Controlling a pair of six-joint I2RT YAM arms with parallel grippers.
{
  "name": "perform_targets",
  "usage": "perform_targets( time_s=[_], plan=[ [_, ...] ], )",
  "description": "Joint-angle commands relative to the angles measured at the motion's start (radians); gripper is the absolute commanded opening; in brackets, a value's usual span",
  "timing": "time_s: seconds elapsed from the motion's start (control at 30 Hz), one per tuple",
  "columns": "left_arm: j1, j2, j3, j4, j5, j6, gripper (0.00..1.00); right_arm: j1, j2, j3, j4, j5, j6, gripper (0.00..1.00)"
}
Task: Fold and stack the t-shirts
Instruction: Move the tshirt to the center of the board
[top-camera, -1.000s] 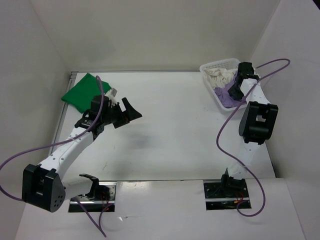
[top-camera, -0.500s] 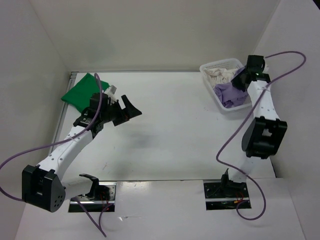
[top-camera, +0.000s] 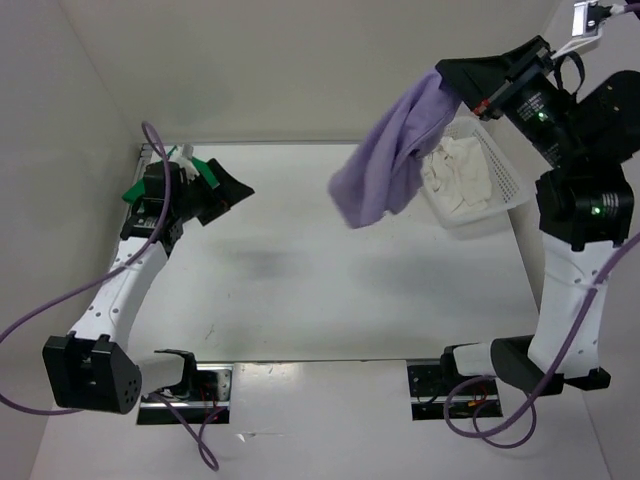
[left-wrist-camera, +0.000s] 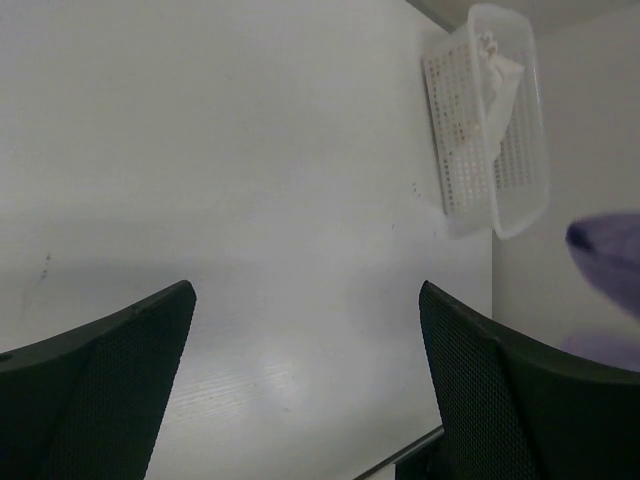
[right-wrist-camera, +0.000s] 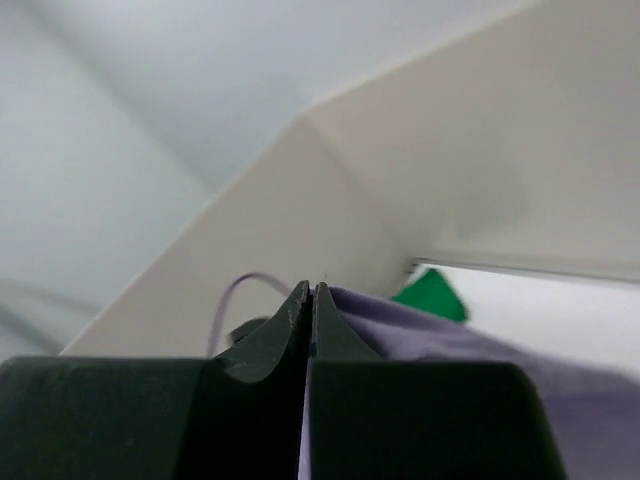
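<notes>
The right arm (top-camera: 570, 260) is reared up high at the far right side, and its jaws are pressed tight together on an edge of the purple shirt (top-camera: 385, 165). In the right wrist view the two dark fingers (right-wrist-camera: 270, 350) meet with only a sliver of lavender cloth pinched between them, and the rest of the cloth spreads away beyond the tips. The shirt hangs in the air from those jaws. It drapes down and off to their left in one loose bunched fold, with its lower end dangling above the bench (top-camera: 300, 270), clear of the surface as far as I can tell.

Below the right jaws, just past the hanging cloth, sits the white mesh basket (top-camera: 505, 175) with the cream shirt (top-camera: 455, 175) crumpled inside it. The purple shirt hides the basket's far left corner from above.

Across the bench the left arm (top-camera: 130, 280) reaches toward the far left corner. Its jaws are spread wide with nothing between them. The left wrist view shows the two black fingers (left-wrist-camera: 100, 380) far apart and only bare bench in the gap. Well ahead of those jaws and to their right is the basket, and a bit of purple shows at the right edge.

The green shirt (top-camera: 131, 192) lies behind the left jaws, back by the wrist. Only small scraps of it show around the arm, and I cannot tell whether the arm touches it.
</notes>
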Motion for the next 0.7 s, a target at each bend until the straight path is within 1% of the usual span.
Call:
perform_targets(
  time_s=[0.0, 0.07, 0.1, 0.17, 0.2, 0.23, 0.27, 0.3, 0.4, 0.47, 0.5, 0.53, 0.57, 0.67],
  plan=[
    [0.063, 0.008, 0.066, -0.009, 0.034, 0.037, 0.99, 0.034, 0.003, 0.064, 0.131, -0.220, 0.133, 0.00],
    [0.095, 0.018, 0.077, -0.018, 0.070, 0.047, 0.99, 0.034, 0.003, 0.027, 0.141, -0.234, 0.156, 0.00],
    [0.126, 0.018, 0.077, -0.018, 0.071, 0.047, 0.99, 0.034, 0.003, -0.075, 0.177, -0.234, 0.156, 0.00],
    [0.149, 0.028, 0.077, -0.028, 0.071, 0.056, 0.99, 0.046, -0.029, -0.237, 0.248, -0.259, 0.182, 0.00],
    [0.158, 0.028, 0.087, -0.038, 0.071, 0.068, 0.99, 0.061, -0.029, -0.404, 0.303, -0.259, 0.182, 0.00],
    [0.167, 0.028, 0.087, -0.047, 0.071, 0.082, 0.99, 0.074, -0.043, -0.481, 0.321, -0.259, 0.182, 0.00],
    [0.181, 0.028, 0.098, -0.057, 0.049, 0.082, 0.99, 0.086, -0.043, -0.546, 0.322, -0.209, 0.167, 0.00],
    [0.190, 0.028, 0.098, -0.057, 0.040, 0.082, 0.99, 0.095, -0.034, -0.659, 0.312, -0.175, 0.125, 0.00],
    [0.201, 0.057, 0.098, -0.057, 0.040, 0.082, 0.99, 0.104, 0.035, -0.833, 0.338, -0.135, 0.075, 0.00],
    [0.210, 0.077, 0.089, -0.031, 0.061, 0.082, 0.99, 0.114, 0.094, -0.884, 0.361, -0.121, 0.046, 0.14],
    [0.210, 0.089, 0.089, -0.022, 0.071, 0.082, 0.99, 0.114, 0.115, -0.884, 0.325, -0.058, 0.000, 0.20],
    [0.210, 0.089, 0.077, -0.021, 0.081, 0.082, 0.99, 0.124, 0.130, -0.884, 0.290, -0.032, -0.018, 0.29],
    [0.194, 0.100, 0.077, -0.021, 0.081, 0.100, 0.99, 0.135, 0.139, -0.884, 0.229, -0.018, -0.038, 0.42],
    [0.122, 0.100, 0.077, -0.069, -0.029, 0.165, 0.99, 0.182, 0.098, -0.909, 0.129, 0.089, -0.071, 0.51]
  ],
)
